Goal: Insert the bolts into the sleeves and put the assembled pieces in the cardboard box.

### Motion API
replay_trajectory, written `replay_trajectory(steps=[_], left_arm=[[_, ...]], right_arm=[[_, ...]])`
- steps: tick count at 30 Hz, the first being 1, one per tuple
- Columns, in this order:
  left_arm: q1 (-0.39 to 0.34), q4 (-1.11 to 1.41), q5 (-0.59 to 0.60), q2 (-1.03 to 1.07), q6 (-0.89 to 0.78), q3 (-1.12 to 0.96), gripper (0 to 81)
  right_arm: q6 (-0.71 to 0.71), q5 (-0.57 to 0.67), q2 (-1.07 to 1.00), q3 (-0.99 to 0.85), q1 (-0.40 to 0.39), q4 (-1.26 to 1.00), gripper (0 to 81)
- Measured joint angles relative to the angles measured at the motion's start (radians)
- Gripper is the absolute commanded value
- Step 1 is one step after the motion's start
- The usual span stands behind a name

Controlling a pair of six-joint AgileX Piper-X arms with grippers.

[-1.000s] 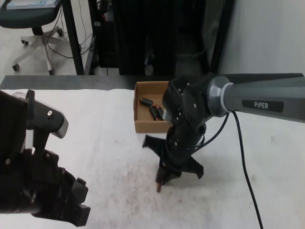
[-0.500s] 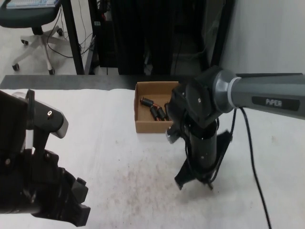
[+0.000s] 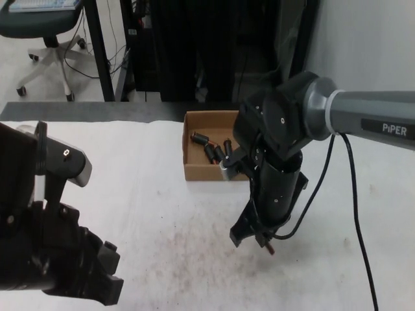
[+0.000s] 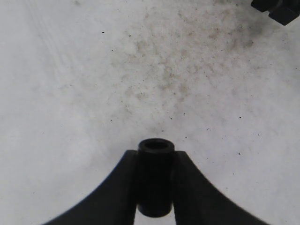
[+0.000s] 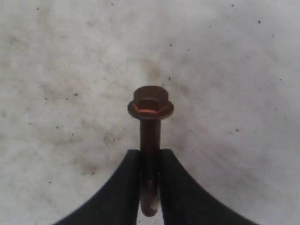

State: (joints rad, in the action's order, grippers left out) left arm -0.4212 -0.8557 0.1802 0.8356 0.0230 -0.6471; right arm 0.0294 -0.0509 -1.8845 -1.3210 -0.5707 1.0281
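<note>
Your wrist views: left gripper (image 4: 156,159) pinches 1 sleeve (image 4: 155,187), right gripper (image 5: 149,154) 1 bolt (image 5: 150,105); high view adds cardboard box (image 3: 194,172).

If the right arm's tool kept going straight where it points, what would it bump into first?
Probably the white cloth below. The right tool points at it, and its bolt sticks out ahead, so the bolt's head would touch first. How near it is remains unclear.
</note>
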Motion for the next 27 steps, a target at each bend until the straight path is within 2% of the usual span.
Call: replay_trajectory(steps=[6,14,19,27], left_arm=[[0.000,0.000,0.000,0.000,0.000,-0.002,0.3],[0.000,0.013,0.000,0.000,0.000,-0.036,0.3],[0.000,0.010,0.000,0.000,0.000,-0.037,0.3],[0.000,0.003,0.000,0.000,-0.023,-0.037,0.3]], right_arm=[[0.010,0.019,0.000,0.000,0.002,-0.036,34.0],[0.012,0.051,0.000,0.000,0.011,-0.064,27.9],[0.012,0.113,0.000,0.000,0.011,-0.159,27.9],[0.009,0.122,-0.033,0.000,0.011,-0.140,27.9]])
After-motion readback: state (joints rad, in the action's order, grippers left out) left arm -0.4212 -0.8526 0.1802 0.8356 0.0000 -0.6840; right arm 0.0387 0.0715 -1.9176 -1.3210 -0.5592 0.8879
